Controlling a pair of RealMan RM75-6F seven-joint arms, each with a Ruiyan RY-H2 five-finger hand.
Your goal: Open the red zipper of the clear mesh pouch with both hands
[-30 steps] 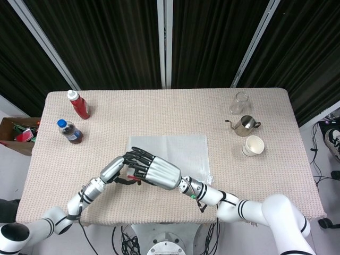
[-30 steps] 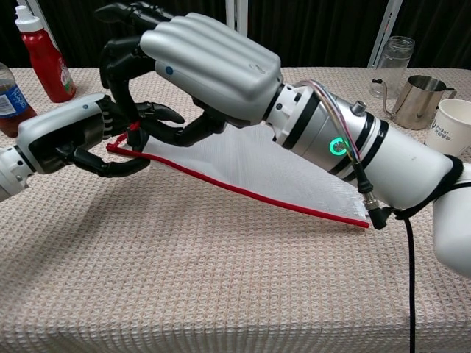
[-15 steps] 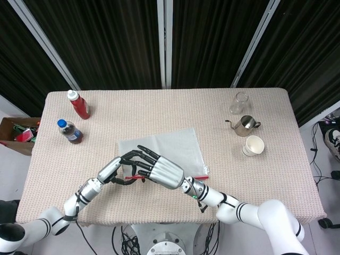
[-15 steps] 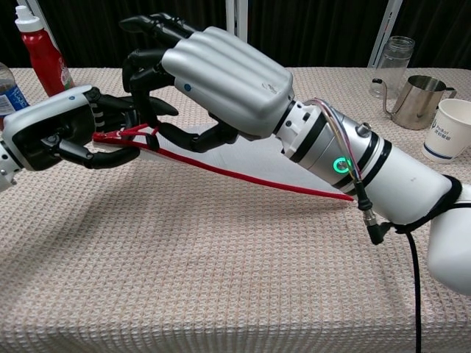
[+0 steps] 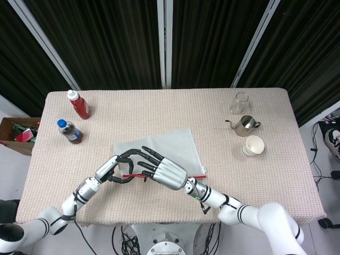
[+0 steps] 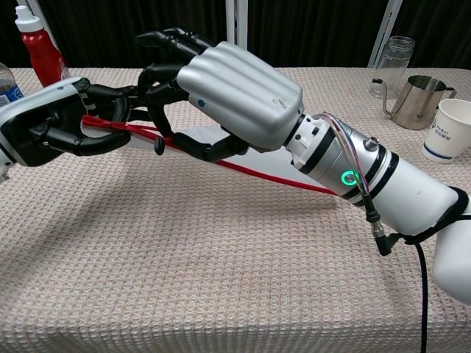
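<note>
**Pouch lifted at its zipper end by both hands**

Table [image 5: 159, 111] is covered by a beige woven cloth, and everything else is placed relative to the clear mesh pouch [image 5: 170, 146], which is spread near the table's middle, toward the front edge. The pouch's left end is raised off the cloth, while its right end is left resting on it. The right hand [image 6: 221, 92] is held over the pouch's left end, with its dark fingers curled down around the red zipper [image 6: 265, 175]. The left hand [image 6: 55, 121] is set just left of the pouch, its fingers closed on the zipper's raised end. A red sauce bottle [image 5: 78, 104] and a dark drink bottle [image 5: 69, 131] are seen well left of the pouch. A glass jar [image 5: 240, 103], a steel pitcher [image 5: 245, 125] and a paper cup [image 5: 253, 145] are stood well right of it.
</note>
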